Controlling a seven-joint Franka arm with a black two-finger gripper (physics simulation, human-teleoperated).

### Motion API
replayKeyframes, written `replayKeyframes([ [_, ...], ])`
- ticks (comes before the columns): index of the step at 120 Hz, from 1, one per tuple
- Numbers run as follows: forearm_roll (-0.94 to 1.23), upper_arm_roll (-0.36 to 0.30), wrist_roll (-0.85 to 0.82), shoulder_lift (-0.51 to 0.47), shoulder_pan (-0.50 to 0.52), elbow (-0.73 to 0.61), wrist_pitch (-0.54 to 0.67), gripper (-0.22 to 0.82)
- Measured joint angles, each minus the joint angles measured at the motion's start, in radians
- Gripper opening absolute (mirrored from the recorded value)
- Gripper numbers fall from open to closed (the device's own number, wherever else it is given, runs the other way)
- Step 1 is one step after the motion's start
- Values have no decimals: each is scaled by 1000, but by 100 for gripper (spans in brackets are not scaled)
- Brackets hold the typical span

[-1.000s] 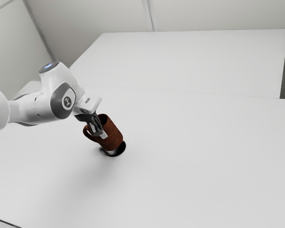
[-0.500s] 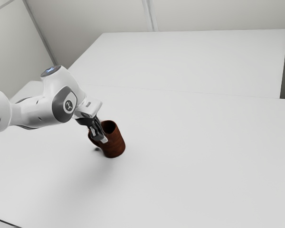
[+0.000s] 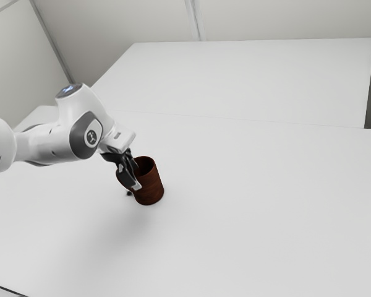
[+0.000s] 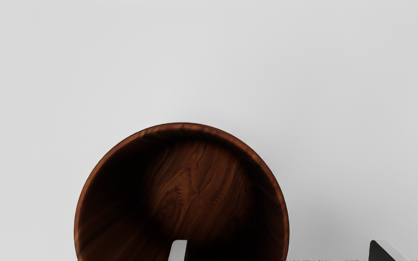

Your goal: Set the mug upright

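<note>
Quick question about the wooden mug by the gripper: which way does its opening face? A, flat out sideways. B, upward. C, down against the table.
B: the exterior view shows the mug on its base on the table with its rim uppermost, and the wrist view looks down through that rim to the mug's inside bottom.
</note>
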Motion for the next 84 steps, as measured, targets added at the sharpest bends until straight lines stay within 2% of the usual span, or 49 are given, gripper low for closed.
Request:
replayKeyframes([
  [16,11,-4,-38,-18,0,40,-39,57],
  [28,25,-6,-138,-41,1,81,-92,58],
  [56,149,14,-446,3,-3,410,-377,60],
  [60,160,42,-483,7,-32,438,-414,60],
  [73,203,232,-593,48,-228,558,-527,60],
  [84,230,347,-676,107,-351,669,-601,60],
])
